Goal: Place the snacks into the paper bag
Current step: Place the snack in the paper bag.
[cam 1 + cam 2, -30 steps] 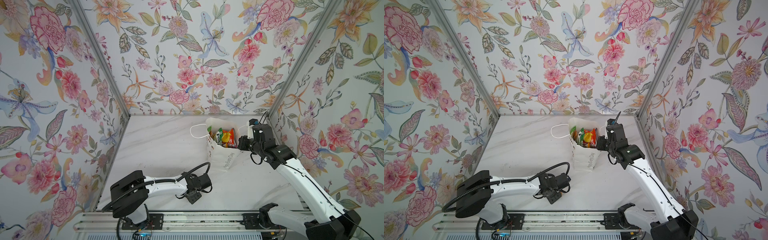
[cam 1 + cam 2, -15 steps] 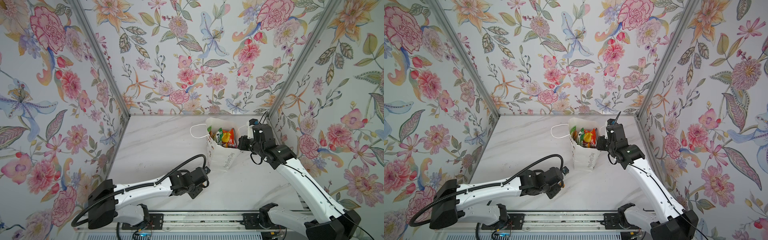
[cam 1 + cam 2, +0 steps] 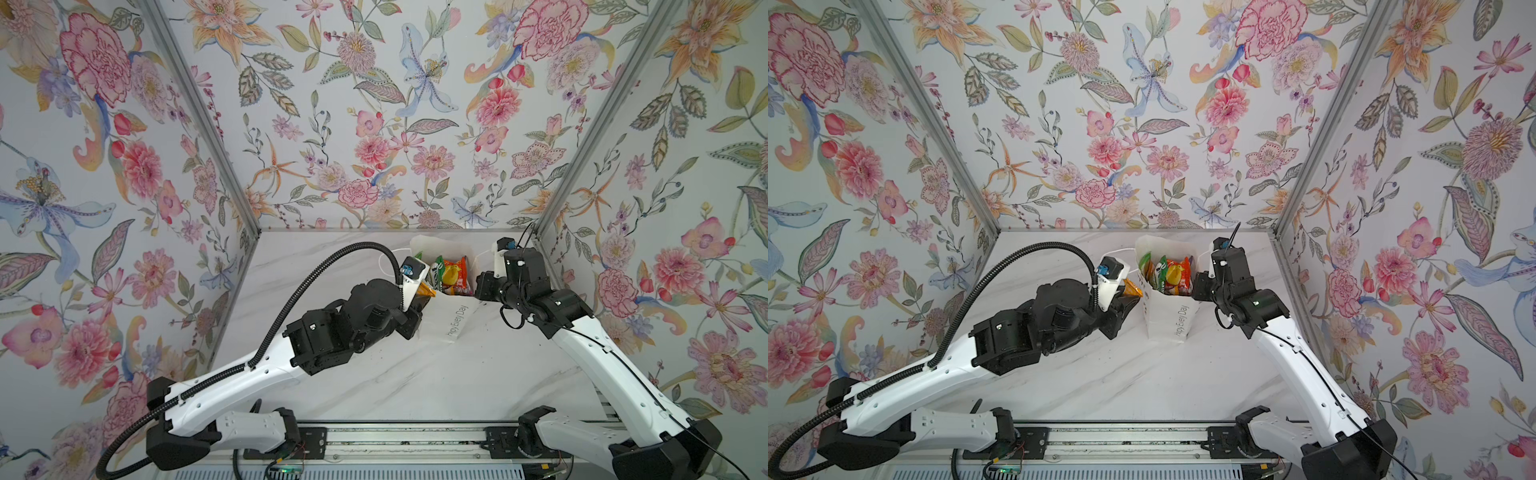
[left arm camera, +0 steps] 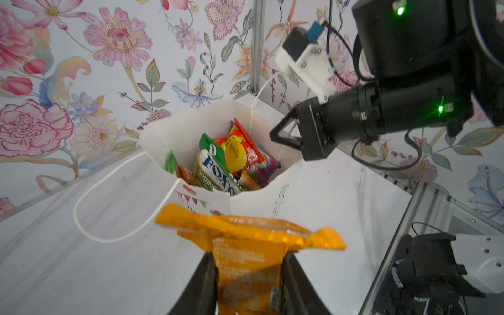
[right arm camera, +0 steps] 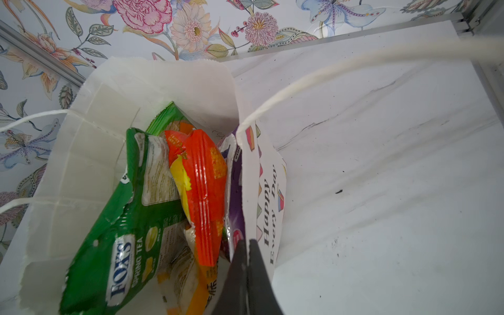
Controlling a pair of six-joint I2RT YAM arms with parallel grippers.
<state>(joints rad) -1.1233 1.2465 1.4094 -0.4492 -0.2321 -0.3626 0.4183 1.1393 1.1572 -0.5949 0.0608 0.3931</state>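
Orange snack packet (image 4: 245, 245), clamped in the left hand (image 4: 249, 261), has been lifted off the tabletop (image 3: 415, 382) to just beside the mouth of the white paper bag (image 3: 453, 320). The right hand (image 5: 246, 261), fully closed, pinches the bag's rim. Other snacks (image 4: 229, 158) already sit inside, so this is probably the last one.

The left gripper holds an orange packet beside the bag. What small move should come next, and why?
Probably lift the orange packet over the mouth of the paper bag: the left gripper grips it just outside the rim, while the right gripper pinches the opposite rim, holding it open.
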